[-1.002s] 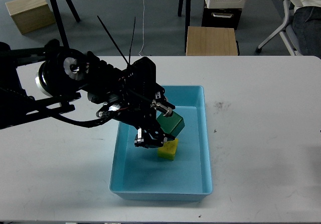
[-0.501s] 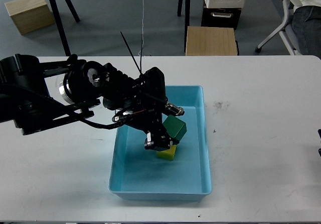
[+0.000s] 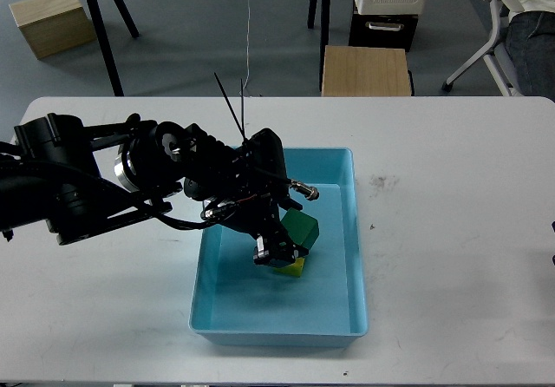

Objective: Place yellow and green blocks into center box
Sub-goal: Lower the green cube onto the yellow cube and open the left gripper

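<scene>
The light blue box (image 3: 355, 231) stands at the middle of the white table. My left arm reaches in from the left, and its gripper (image 3: 277, 246) is down inside the box. It is shut on the green block (image 3: 302, 228), which is tilted and rests on the yellow block (image 3: 293, 268). The yellow block lies on the box floor, mostly hidden under the gripper and the green block. My right gripper just shows at the right edge of the view.
The white table (image 3: 451, 231) extends to the right and left of the box. Beyond its far edge are a wooden stool (image 3: 366, 70), tripod legs (image 3: 104, 22), a cardboard box (image 3: 50, 21) and an office chair (image 3: 499, 22). Black cable ties (image 3: 232, 101) stick up from my arm.
My left gripper has moved right and down into the box with the green block, bringing it onto the yellow block. The arm's upper part has swung further in over the table.
</scene>
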Motion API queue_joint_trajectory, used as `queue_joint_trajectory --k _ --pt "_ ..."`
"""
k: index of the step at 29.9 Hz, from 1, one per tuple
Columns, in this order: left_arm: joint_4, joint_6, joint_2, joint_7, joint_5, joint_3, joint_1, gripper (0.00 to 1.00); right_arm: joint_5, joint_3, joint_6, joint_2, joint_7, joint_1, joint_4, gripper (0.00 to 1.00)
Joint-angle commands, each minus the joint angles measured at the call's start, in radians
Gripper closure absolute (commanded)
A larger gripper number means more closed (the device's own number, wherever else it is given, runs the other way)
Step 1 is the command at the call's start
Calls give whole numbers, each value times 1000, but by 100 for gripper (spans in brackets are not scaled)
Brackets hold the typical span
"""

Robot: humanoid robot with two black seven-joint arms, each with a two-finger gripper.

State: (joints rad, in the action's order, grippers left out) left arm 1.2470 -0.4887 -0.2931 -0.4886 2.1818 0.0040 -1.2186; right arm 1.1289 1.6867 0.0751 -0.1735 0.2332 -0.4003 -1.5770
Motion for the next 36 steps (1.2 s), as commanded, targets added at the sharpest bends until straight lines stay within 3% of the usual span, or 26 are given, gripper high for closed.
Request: queue_joint_trajectory --k 1,5,10,17,25,29,35,36 --pt "-1 0 -3 0 0 -1 10 21 -1 -1 0 0 0 0 -1 3" --pt "0 0 -3 0 0 2 11 17 0 -2 0 0 0 0 -1 3" --pt "-1 0 -6 0 0 2 11 3 0 -2 0 0 0 0 -1 3" --pt "9 0 -32 0 0 -33 1 1 0 -4 0 0 0 0 -1 3" --pt "137 0 -188 0 -221 -228 17 0 2 -36 8 -11 23 15 -17 1" --pt "127 0 -216 0 -466 -428 167 0 0 -32 6 -4 35 87 -18 1" --pt "127 1 -187 0 -761 -784 594 0 -3 -39 8 2 35 187 -75 1" --pt "127 78 -160 0 -813 -824 656 0 -12 -41 8 5 34 210 -75 1"
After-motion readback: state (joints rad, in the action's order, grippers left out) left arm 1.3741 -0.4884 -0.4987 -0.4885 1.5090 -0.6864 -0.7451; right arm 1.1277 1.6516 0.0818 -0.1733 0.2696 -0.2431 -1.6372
